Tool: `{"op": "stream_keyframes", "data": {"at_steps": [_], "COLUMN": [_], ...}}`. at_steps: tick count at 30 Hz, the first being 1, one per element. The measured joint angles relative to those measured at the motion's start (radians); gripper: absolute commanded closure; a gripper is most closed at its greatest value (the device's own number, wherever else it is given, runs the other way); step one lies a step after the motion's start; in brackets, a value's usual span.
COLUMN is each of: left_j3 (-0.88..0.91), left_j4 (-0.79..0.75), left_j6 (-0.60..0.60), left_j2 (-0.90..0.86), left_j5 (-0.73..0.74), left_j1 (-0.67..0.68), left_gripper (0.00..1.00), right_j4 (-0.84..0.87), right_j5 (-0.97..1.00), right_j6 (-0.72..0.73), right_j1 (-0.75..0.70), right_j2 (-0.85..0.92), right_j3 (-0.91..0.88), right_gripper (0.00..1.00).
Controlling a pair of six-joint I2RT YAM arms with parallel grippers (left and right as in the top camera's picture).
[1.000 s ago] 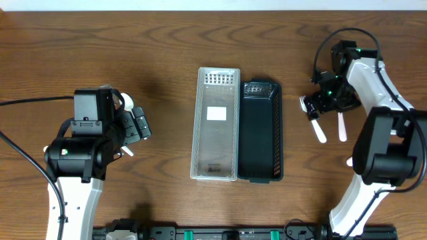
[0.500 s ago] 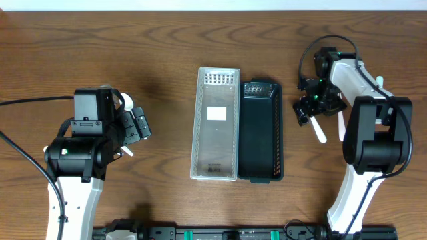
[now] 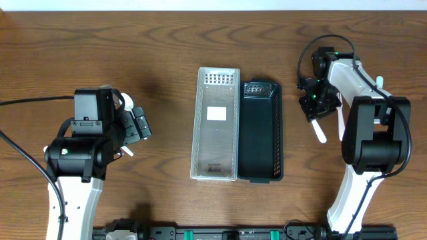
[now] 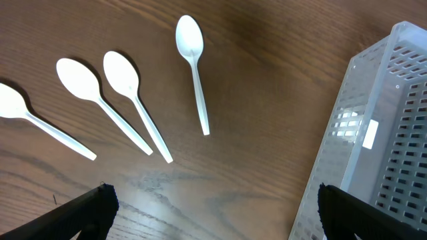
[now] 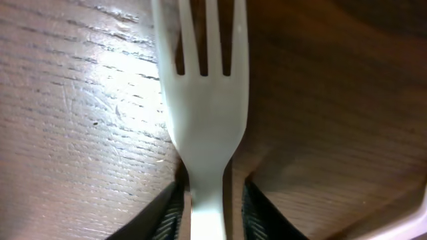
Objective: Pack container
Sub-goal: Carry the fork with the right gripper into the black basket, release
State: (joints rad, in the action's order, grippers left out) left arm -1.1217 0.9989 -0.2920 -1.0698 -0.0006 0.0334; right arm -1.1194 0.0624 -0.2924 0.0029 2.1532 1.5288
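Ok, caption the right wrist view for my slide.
Right gripper closing on the neck of a white plastic fork, tines pointing away, over the wooden table.

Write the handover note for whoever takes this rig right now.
Right end effector: closing on a white plastic fork, low over the wood right of the containers.
Left end effector: open, holding nothing, above four white spoons on the table to the left.
Clear slotted container and black container sit side by side at centre; nothing visibly packed in either.
A second white utensil lies by the right arm.
Done: gripper lowered around the fork. Left: grasp and place it, then pack the remaining cutlery.
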Motion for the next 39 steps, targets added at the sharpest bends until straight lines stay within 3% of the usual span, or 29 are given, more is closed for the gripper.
{"op": "stream_keyframes", "data": {"at_steps": [12, 16, 25, 33, 39], "left_j3": [0.000, 0.000, 0.000, 0.000, 0.000], "left_j4": [0.000, 0.000, 0.000, 0.000, 0.003], "left_j6": [0.000, 0.000, 0.000, 0.000, 0.000], "left_j2": [0.000, 0.000, 0.000, 0.000, 0.000], "left_j5": [0.000, 0.000, 0.000, 0.000, 0.000], "left_j1": [0.000, 0.000, 0.000, 0.000, 0.000], "left_gripper": [0.02, 0.02, 0.02, 0.02, 0.02], "right_j4": [-0.002, -0.002, -0.050, -0.257, -0.301], "right_j5": [0.002, 0.003, 0.002, -0.015, -0.097], "right_j6": [0.021, 0.024, 0.098, 0.248, 0.446], "right_j1": [0.000, 0.000, 0.000, 0.016, 0.109], "right_j2": [0.000, 0.000, 0.000, -0.031, -0.198], "right_j3": [0.000, 0.000, 0.019, 0.314, 0.397], "right_gripper": [0.85, 0.98, 0.99, 0.99, 0.99]}}
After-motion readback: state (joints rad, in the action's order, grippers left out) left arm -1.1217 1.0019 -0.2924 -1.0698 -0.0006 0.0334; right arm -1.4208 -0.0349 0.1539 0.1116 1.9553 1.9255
